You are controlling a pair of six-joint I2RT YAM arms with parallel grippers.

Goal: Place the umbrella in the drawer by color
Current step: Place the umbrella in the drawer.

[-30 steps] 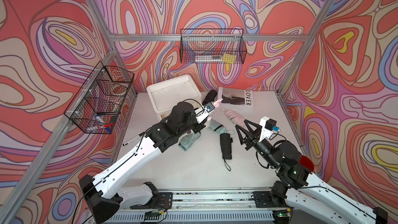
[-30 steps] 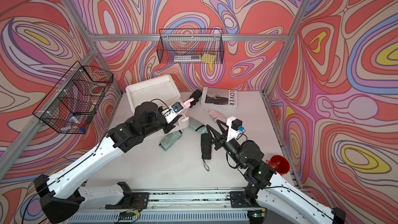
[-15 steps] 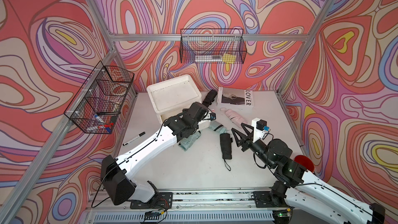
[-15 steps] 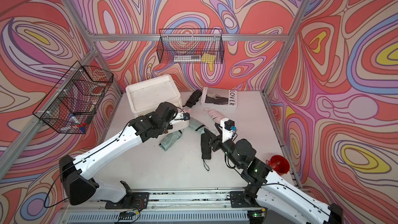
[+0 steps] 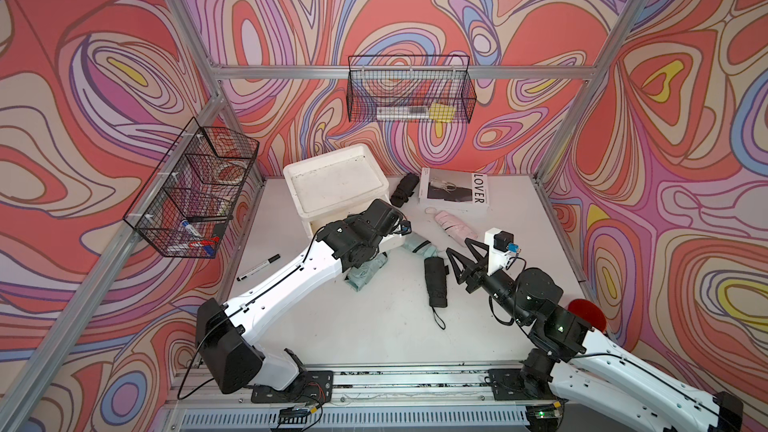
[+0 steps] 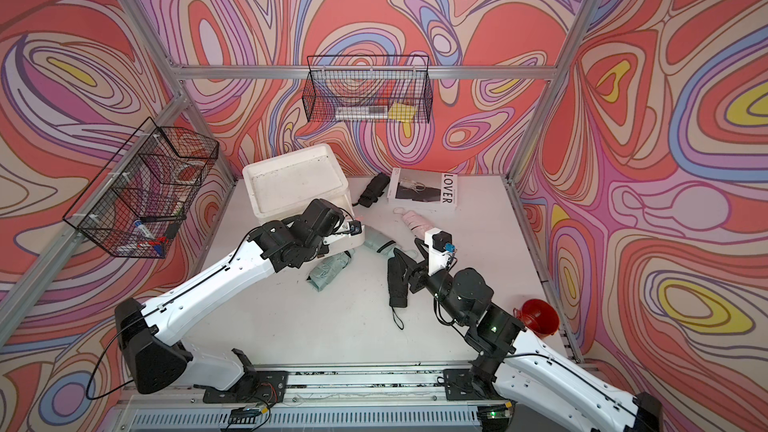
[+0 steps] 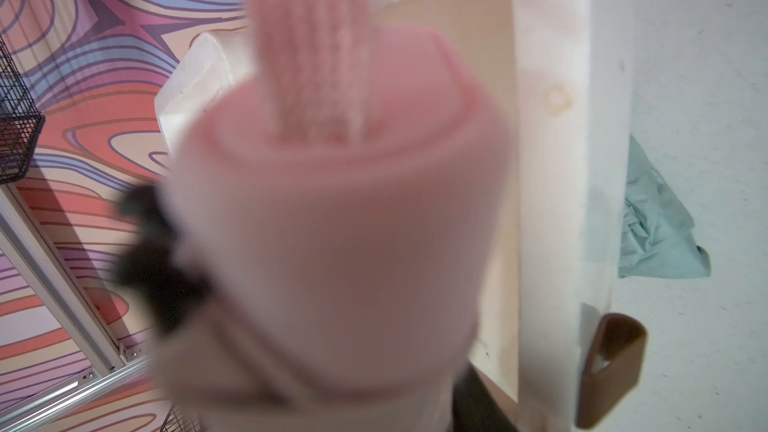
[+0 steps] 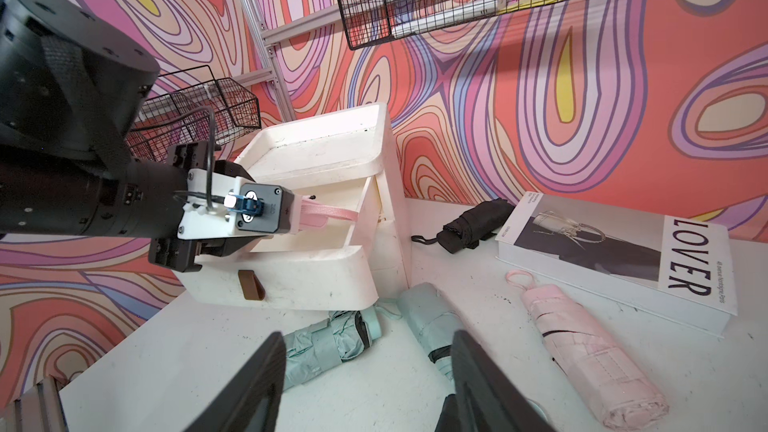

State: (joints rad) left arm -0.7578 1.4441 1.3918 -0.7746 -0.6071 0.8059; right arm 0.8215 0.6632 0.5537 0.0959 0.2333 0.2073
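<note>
Counting the folded umbrellas, I find six: two pink, two mint, two black.

- **Pink:** The first pink umbrella [image 7: 332,222] is at my left pincer [image 8: 297,222], end-on and blurred in the left wrist view. Its strap [image 8: 332,213] reaches over the open drawer [image 8: 316,280] of the one white cabinet [image 5: 293,172], at 11 o'clock on the counter [image 5: 374,326]. I cannot tell whether the jaws clamp it or stand loose. The second pink umbrella [image 5: 455,228] lies at 2 o'clock, near the single magazine [image 5: 453,191].
- **Mint:** The first mint umbrella [image 5: 365,274] lies partly under the left arm. The second mint umbrella [image 5: 419,245] lies just beside it, by the drawer front.
- **Black:** The first black umbrella [image 5: 435,284] lies at centre. The second black umbrella [image 5: 404,189] lies at 12 o'clock, between cabinet and magazine.

My right pincer [image 8: 368,338] hovers at 3 o'clock of the first black umbrella, with its jaws wide apart and empty.

One marker [image 5: 258,270] lies at 9 o'clock.
</note>
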